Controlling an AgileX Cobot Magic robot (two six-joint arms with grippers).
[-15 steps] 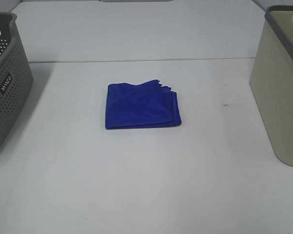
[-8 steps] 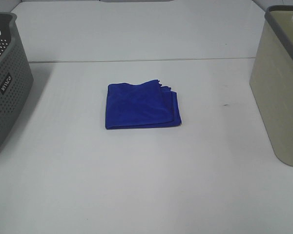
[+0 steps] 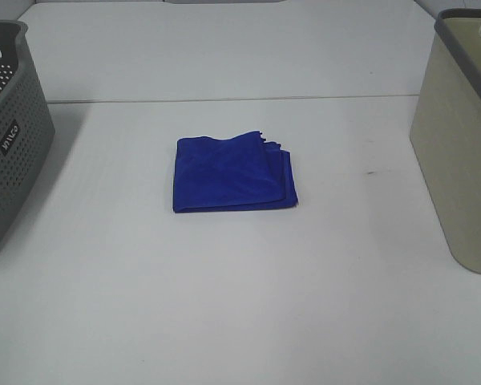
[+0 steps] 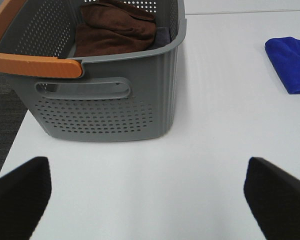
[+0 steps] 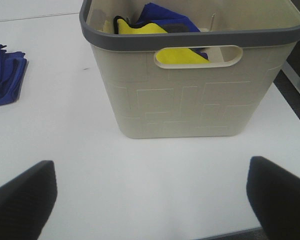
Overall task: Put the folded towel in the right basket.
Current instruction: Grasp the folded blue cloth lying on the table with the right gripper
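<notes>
Basket task: folded towel (image 3: 232,173) flat on the table (image 3: 224,313), both pairs of fingers spread

Exterior high view. The blue folded towel lies near the middle of the white table, its layered edges showing along one side. It stands well apart from both containers. The right basket (image 3: 457,160), beige with a dark grey rim, sits at the right edge of the view. The left basket (image 3: 8,152), grey and perforated, sits at the left edge. A seam line runs across the table beyond the towel.

Left wrist view. The left gripper (image 4: 149,200) hangs over bare table with its two black fingers (image 4: 20,197) set wide apart and nothing between them. Directly ahead of it, close by, stands the left basket, with an orange handle (image 4: 35,62) along its near rim and a brown cloth (image 4: 115,27) bundled inside. The folded towel lies farther ahead and off toward the other arm's side, clear of the basket and only partly in frame.

Right wrist view. The right gripper (image 5: 151,200) is likewise spread, its fingers far apart and gripping nothing. The right basket stands straight ahead of it, near, its handle slot facing the gripper. Inside are a yellow cloth (image 5: 140,27), also seen through the slot, and a blue cloth (image 5: 165,17). The folded towel lies ahead and off toward the left arm's side, on the table, well apart from the basket wall.
</notes>
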